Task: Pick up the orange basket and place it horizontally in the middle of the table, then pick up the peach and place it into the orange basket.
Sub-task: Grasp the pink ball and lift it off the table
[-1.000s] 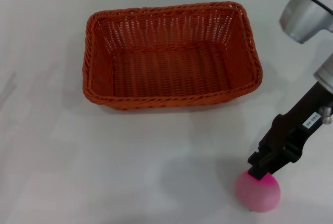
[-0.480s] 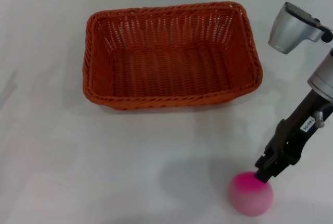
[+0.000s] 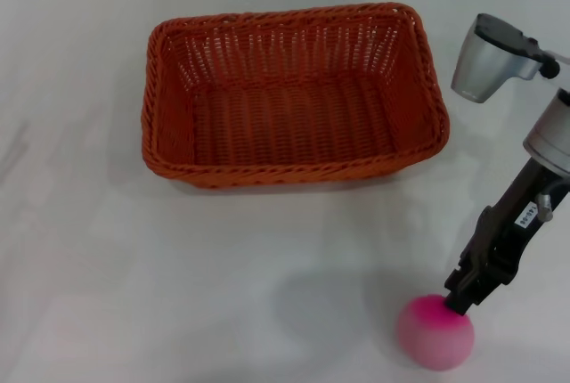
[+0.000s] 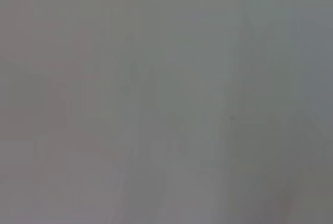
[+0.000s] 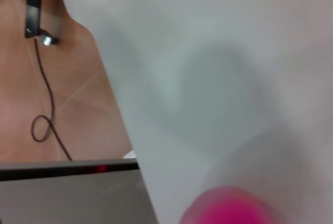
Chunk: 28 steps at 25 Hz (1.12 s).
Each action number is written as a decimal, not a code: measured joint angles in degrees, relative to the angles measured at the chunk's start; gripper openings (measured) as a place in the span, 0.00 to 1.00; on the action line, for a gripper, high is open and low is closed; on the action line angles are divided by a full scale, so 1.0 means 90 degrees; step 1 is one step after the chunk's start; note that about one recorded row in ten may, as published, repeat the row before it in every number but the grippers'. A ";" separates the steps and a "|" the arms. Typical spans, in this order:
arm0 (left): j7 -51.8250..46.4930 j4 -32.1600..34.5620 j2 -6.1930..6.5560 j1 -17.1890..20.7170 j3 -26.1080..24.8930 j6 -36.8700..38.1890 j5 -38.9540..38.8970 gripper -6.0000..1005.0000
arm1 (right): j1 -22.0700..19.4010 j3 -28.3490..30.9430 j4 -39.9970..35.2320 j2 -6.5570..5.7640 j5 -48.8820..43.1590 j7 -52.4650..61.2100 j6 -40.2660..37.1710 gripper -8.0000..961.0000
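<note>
We see the right gripper pressed onto the top of the peach, which sits on the table at its near right, well apart from the orange basket. The fingertips touch the peach's upper right side, but we cannot tell whether they clasp it or how wide they stand.

The orange basket looks like woven wicker with a braided rim, the peach is smooth matte, and the white table is smooth, slightly glossy.

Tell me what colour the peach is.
Pink, hot pink on top fading paler lower down, on the peach; the head view shows it best.
</note>
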 joint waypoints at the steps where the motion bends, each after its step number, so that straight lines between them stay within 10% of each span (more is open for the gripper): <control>1: 0.0000 -0.0004 0.0000 0.0000 0.0000 0.0000 -0.0007 0.79 | 0.0035 0.0050 0.0082 0.0002 0.0008 -0.0004 0.0012 0.33; 28: 0.0076 -0.0025 0.0010 -0.0018 0.0000 -0.0048 0.0020 0.78 | 0.0249 0.0103 0.0842 0.0165 -0.0344 -0.0117 -0.0398 0.38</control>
